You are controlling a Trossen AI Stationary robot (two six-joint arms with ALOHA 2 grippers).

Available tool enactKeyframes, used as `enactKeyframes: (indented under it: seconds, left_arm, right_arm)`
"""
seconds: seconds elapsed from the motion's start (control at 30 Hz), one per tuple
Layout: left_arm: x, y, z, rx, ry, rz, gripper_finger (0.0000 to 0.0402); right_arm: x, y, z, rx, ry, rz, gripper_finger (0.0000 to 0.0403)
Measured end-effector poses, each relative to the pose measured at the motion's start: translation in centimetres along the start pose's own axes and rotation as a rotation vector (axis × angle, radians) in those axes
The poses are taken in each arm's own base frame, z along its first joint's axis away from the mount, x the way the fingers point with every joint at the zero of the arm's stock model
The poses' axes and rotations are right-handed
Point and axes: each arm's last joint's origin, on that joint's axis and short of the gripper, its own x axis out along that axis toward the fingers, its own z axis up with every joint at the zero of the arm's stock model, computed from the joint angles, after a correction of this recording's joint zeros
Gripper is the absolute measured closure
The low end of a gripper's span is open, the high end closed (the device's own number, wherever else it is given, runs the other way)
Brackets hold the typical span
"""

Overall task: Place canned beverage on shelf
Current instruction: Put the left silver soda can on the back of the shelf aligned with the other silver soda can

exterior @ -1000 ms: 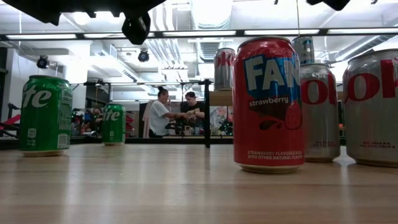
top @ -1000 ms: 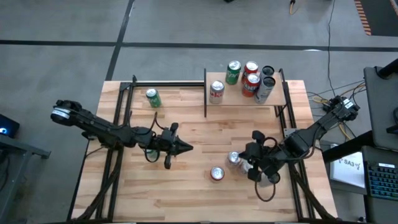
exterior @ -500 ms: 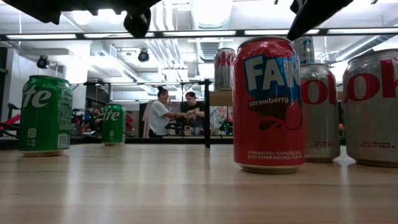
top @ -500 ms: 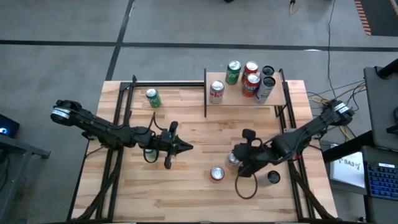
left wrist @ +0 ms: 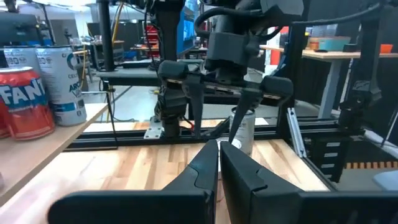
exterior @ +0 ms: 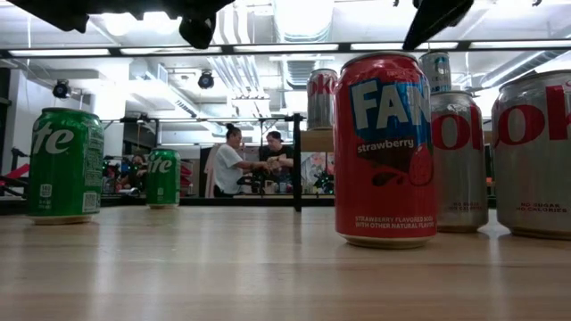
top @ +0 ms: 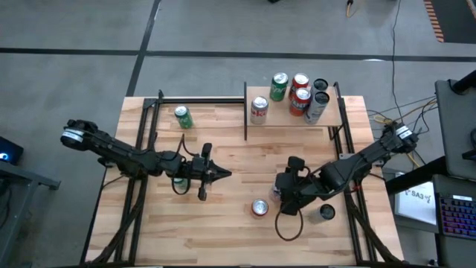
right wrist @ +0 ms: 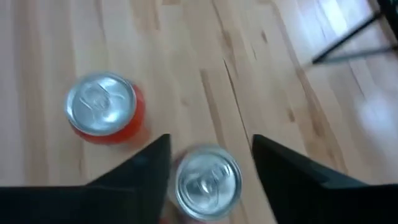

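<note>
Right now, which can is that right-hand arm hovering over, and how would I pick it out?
Start at the big wooden table and find the right arm's gripper near its front middle. Directly under its open fingers stands a silver can, seen from its top. Its nearest neighbour, the red can beside it, stands clear of the fingers, as does another silver can nearer the table's right edge.

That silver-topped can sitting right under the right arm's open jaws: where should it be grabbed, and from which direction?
Best by its round side wall, coming straight down from above. The silver-topped can stands upright on the table, lid facing the right gripper, whose jaws stand open on either side of it. The red can stands apart, so it probably won't get in the way.
</note>
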Motion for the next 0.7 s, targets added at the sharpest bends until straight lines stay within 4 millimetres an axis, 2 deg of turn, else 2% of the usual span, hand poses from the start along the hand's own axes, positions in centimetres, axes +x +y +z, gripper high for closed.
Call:
enactKeyframes:
  seconds: [0.17, 0.33, 0.7]
  left_arm:
    - [0.0, 0.1, 0.0, 0.021, 0.0, 0.044, 0.04]
    - [0.0, 0.3, 0.0, 0.052, 0.002, 0.095, 0.04]
    - [0.0, 0.5, 0.0, 0.069, 0.002, 0.125, 0.04]
  right_arm:
    - [0.1, -0.2, -0.5, 0.026, 0.111, -0.048, 0.0103]
    - [0.2, 0.0, -0.6, 0.017, 0.178, -0.023, 0.0047]
    - [3.0, 0.9, -1.0, -0.041, 0.266, -0.054, 0.0035]
